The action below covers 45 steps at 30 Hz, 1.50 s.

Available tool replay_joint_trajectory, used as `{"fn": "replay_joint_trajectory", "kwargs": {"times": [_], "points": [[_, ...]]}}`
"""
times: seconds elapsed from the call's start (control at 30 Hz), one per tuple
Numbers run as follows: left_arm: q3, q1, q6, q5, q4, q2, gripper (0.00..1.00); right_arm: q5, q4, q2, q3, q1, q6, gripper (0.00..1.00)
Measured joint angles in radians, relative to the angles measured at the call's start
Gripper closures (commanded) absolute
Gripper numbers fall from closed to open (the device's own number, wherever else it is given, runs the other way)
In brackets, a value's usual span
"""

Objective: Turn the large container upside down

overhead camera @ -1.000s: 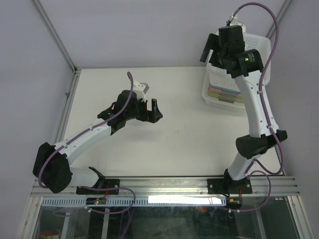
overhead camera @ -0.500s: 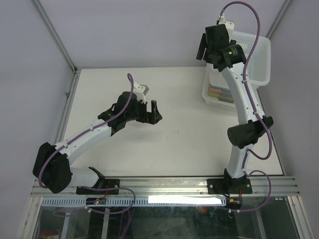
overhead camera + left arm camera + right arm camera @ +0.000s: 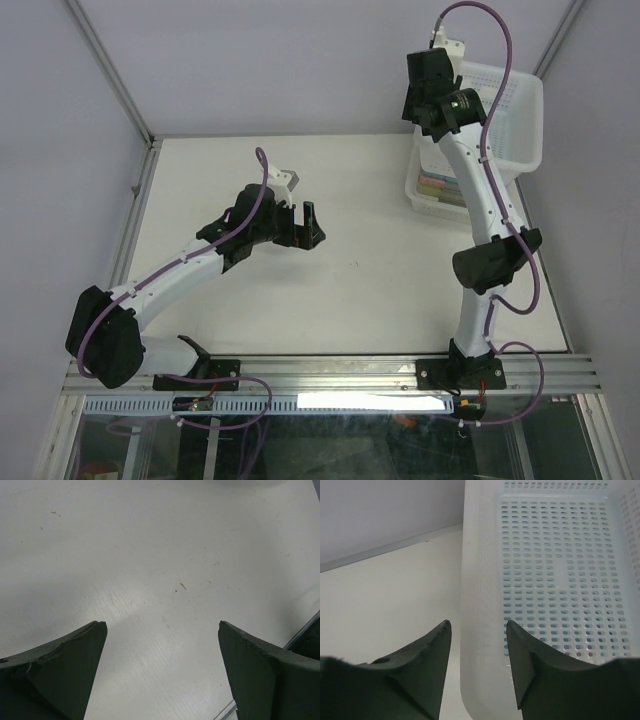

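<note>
The large container (image 3: 515,110) is a wide, shallow, whitish tub with a perforated grid base. It rests tilted on a smaller tub at the back right of the table. My right gripper (image 3: 428,112) is closing on its left wall. In the right wrist view the container (image 3: 555,580) shows its inside, and the gripper (image 3: 478,625) has one finger outside the wall and one inside. My left gripper (image 3: 305,225) is open and empty, low over the middle of the table. The left wrist view shows only bare table between that gripper's (image 3: 162,625) jaws.
A smaller white tub (image 3: 440,190) holding coloured flat pieces sits on the table (image 3: 360,280) under the tilted container, at the right. A metal frame rail (image 3: 140,190) runs along the table's left edge, and grey walls stand behind.
My right gripper has moved down a little and has begun to close on the container's wall. The left arm has not moved.
</note>
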Motion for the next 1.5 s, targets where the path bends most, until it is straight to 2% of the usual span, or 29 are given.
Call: {"fn": "replay_joint_trajectory", "kwargs": {"times": [0.47,0.77,0.83,0.9,1.0,1.07,1.2,1.5], "points": [[-0.009,0.0,0.001,0.001,0.0,-0.009,0.01,-0.057,0.016,0.014,-0.016,-0.045,0.035,0.55],[-0.009,0.0,0.001,0.005,0.0,-0.009,0.01,-0.106,0.023,0.027,-0.016,-0.055,0.038,0.53],[-0.009,0.0,0.001,0.005,0.0,-0.009,0.01,-0.116,0.023,0.037,-0.016,-0.055,0.038,0.55],[-0.009,0.0,0.001,0.005,0.0,-0.009,0.01,-0.121,0.023,0.046,-0.016,-0.055,0.038,0.65],[-0.011,0.0,0.001,0.005,0.0,-0.01,0.01,-0.121,0.022,0.057,-0.017,-0.055,0.038,0.72],[-0.015,0.0,0.001,0.005,0.0,-0.012,0.01,-0.121,0.022,0.059,-0.017,-0.055,0.042,0.7],[-0.018,0.0,0.001,0.005,0.0,-0.016,0.01,-0.12,0.022,0.058,-0.018,-0.055,0.042,0.58],[-0.018,0.0,0.001,0.005,0.0,-0.018,0.01,-0.118,0.023,0.056,-0.019,-0.055,0.043,0.58]]}}
